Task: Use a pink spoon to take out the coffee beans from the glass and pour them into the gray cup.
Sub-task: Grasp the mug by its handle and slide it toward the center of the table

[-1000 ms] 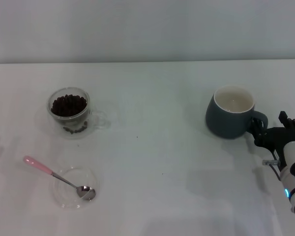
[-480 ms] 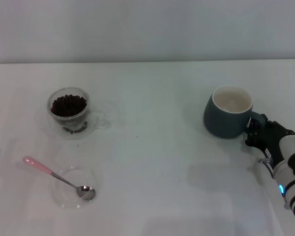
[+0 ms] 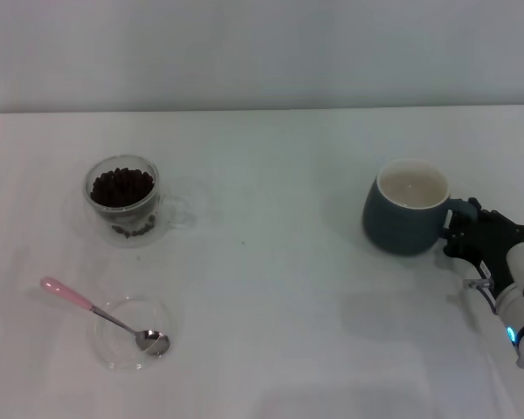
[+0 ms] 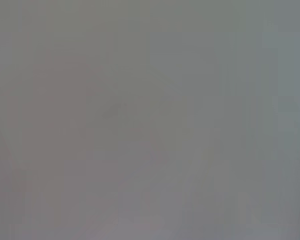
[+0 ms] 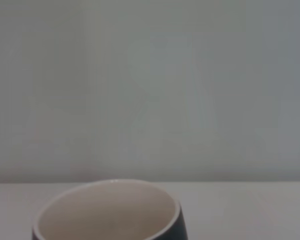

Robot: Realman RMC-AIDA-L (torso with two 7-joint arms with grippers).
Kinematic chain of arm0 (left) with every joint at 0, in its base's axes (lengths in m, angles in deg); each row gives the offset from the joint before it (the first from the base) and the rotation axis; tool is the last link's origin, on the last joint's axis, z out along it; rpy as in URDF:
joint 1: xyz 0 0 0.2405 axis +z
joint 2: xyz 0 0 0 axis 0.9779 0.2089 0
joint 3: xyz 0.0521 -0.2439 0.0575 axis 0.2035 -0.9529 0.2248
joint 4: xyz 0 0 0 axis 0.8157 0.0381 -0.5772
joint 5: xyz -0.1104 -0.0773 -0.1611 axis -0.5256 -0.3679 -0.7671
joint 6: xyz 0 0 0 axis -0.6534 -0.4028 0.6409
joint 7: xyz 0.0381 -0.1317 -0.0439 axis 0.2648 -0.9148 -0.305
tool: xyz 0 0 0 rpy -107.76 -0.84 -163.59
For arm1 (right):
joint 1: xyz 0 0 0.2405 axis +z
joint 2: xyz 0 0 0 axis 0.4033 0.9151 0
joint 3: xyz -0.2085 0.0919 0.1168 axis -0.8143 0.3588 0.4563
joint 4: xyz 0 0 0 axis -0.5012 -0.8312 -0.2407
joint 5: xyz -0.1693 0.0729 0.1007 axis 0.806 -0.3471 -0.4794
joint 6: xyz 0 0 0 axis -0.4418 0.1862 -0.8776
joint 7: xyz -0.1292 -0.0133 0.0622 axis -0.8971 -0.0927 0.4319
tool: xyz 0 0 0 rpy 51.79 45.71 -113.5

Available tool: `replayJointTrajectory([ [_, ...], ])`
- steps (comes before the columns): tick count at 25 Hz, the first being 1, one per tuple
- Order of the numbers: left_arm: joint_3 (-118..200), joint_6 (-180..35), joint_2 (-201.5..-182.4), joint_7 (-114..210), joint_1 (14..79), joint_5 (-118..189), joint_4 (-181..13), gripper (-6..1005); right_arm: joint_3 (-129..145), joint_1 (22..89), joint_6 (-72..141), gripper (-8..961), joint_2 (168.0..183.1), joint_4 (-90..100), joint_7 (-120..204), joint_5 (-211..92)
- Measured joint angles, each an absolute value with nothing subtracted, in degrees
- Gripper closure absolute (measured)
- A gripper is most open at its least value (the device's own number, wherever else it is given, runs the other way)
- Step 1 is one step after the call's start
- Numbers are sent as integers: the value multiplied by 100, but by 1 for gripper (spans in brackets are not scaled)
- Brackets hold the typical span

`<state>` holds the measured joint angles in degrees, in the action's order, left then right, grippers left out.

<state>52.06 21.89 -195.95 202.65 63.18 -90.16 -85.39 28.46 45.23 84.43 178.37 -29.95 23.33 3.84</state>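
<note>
The glass [image 3: 122,199] stands at the far left, filled with dark coffee beans [image 3: 121,186]. The pink spoon [image 3: 96,312] lies in front of it, its metal bowl resting in a shallow clear dish [image 3: 113,358] and its pink handle pointing left. The gray cup [image 3: 402,227] stands at the right with its cream inside empty; its rim also shows in the right wrist view [image 5: 110,215]. My right gripper [image 3: 465,229] is shut on the cup's handle from the right. My left gripper is out of view; the left wrist view shows only a blank grey.
The white table [image 3: 271,288] runs back to a pale wall [image 3: 262,52]. Bare table lies between the glass and the gray cup. My right arm [image 3: 520,314] comes in from the lower right corner.
My right gripper has closed in on the cup's handle. The gray cup has shifted a little to the left and toward me. The glass, spoon and dish have not moved.
</note>
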Motion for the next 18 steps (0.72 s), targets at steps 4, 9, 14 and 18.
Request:
replayJointTrajectory([
  [4, 5206, 2189, -19593, 20265, 6316, -9016, -8539, 110, 2839, 4475, 8455, 830, 17835, -2595, 3309, 1243],
  [9, 5206, 2189, -19596, 20265, 6310, -9015, -8539, 110, 2834, 4469, 8454, 831, 17828, -2269, 3793, 1731],
  [14, 5206, 2189, -19609, 20265, 6309, -9014, -8539, 110, 2833, 4469, 8427, 832, 17825, -2139, 3864, 2127],
  [18, 5206, 2187, -19610, 20265, 6314, -9042, -8542, 110, 2818, 4470, 8442, 832, 17825, -2128, 3942, 2396],
])
